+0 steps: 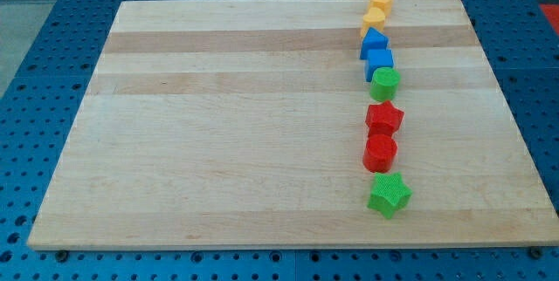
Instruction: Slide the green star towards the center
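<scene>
— Is my tip seen?
— No; arm and rod are not shown, so its state cannot be told.
— What is counted on the wooden board [218, 141]?
— Two yellow, two blue, two red, two green blocks, lined up at the view's right; the green star [389, 195] is placed lowest, below the red cylinder [380, 152].

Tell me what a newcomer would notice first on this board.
A crooked line of eight small blocks runs down the wooden board's right side: yellow ones at the view's top, the green star at the bottom. Everything left of it is bare wood. My tip does not show.
</scene>
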You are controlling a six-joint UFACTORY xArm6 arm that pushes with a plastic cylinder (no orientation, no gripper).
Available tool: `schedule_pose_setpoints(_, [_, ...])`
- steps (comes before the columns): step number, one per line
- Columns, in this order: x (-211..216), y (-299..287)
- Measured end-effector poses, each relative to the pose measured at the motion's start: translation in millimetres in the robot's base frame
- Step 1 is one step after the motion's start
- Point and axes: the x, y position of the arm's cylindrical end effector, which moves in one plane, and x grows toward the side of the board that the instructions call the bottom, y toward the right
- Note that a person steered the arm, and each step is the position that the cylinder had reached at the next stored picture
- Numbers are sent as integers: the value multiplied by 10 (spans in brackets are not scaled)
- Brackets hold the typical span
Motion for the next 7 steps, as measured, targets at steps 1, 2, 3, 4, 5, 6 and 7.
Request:
schedule_pose_setpoints(1, [75,0])
schedule_pose_setpoints(2, [380,-2])
schedule_pose_setpoints(3, [495,-147])
schedule_pose_setpoints(4, [497,-494])
schedule_pose_setpoints(5, [499,-783])
schedule_pose_setpoints(6, [499,-1010])
schedule_pose_setpoints(7, [500,-1320])
